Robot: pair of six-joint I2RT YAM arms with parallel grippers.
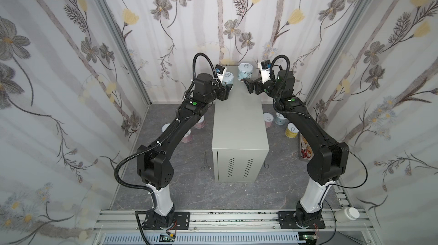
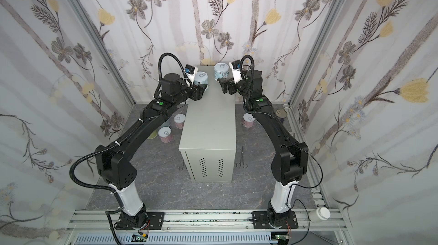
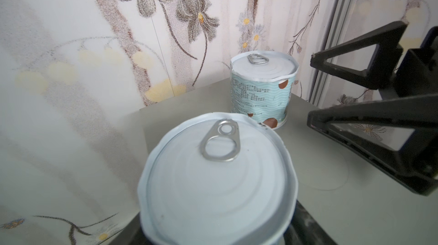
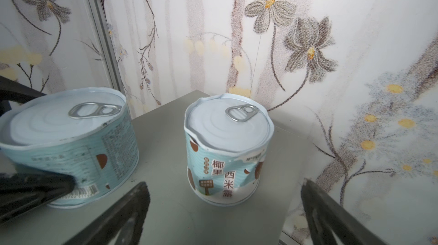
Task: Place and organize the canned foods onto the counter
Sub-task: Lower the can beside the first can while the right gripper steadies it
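Closest, one blue can (image 3: 213, 180) fills the left wrist view; a second blue can (image 3: 260, 92) stands behind on the counter (image 3: 308, 208). Right wrist view: right gripper (image 4: 224, 184) spread, empty, and a left gripper finger (image 4: 35, 189) against the first's label. Top views add the left gripper (image 2: 203, 88) straddling it, grip unclear, and a yellow can (image 1: 292, 129) down beside the counter.

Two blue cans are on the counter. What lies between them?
Nothing: only bare counter top lies between the left blue can and the right blue can. The right wrist view shows this.
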